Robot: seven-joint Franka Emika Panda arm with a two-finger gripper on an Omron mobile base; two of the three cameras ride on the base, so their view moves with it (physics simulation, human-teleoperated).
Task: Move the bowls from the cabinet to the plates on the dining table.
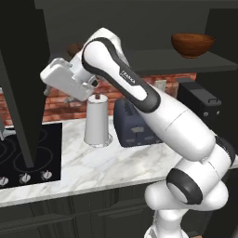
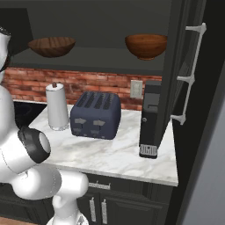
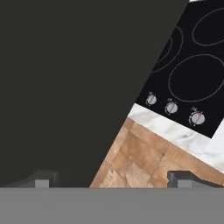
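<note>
Marble tabletop (image 2: 127,154) under open dark cabinet (image 2: 176,66), brick wall behind. Two wooden bowls on cabinet shelf: left bowl (image 2: 52,46), right bowl (image 2: 146,45), well apart. On tabletop: paper towel roll (image 2: 57,107), toaster (image 2: 95,115) just beside it, black appliance (image 2: 150,118) near cabinet door. Black stovetop (image 3: 192,65) with knobs at left. Pincer (image 3: 113,179) wide open, holding nothing, beside dark door panel (image 3: 65,87), over wood floor (image 3: 144,162).
</note>
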